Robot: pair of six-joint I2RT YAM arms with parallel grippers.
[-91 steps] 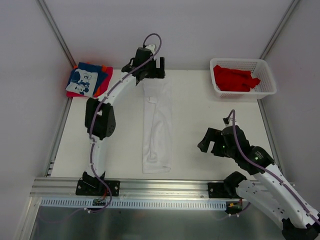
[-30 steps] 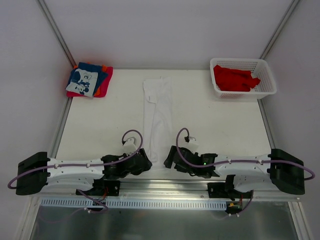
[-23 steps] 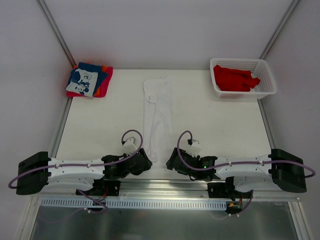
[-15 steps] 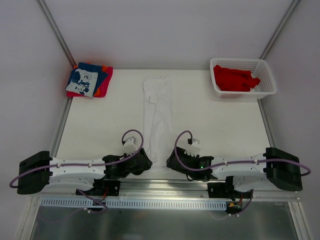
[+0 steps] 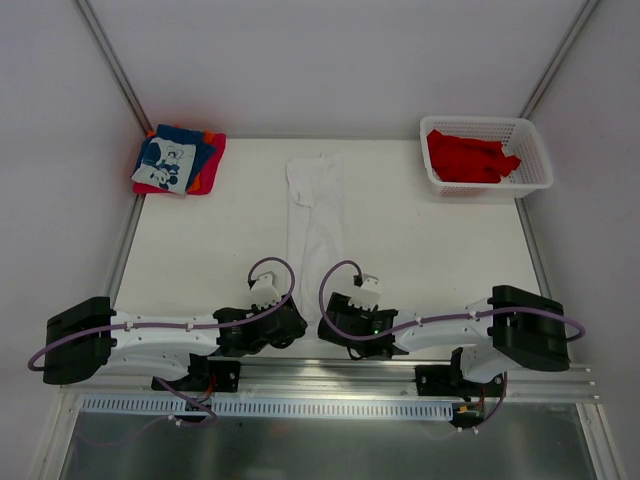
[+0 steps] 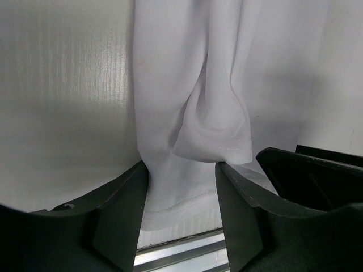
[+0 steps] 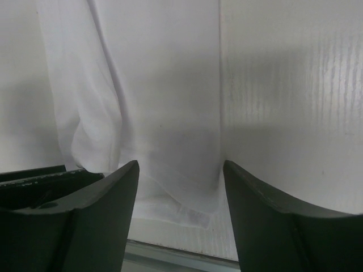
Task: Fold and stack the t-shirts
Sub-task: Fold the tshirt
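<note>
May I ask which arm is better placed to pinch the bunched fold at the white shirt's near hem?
Left. The left gripper has open jaws straddling the fold of the white shirt; the right gripper sits over the flat right corner instead.

Lab: white enclosure [image 5: 350, 60], aluminium rail [image 5: 330, 372]

My left fingers [image 6: 122, 209] and right fingers [image 7: 266, 215] run off the bottom edge of their wrist views. From above, my left arm [image 5: 160, 338] and right arm [image 5: 440, 328] cover the near hem of the white t-shirt [image 5: 315, 215]. The red t-shirts [image 5: 465, 158] bunched in the basket [image 5: 488, 190] can't be counted.
</note>
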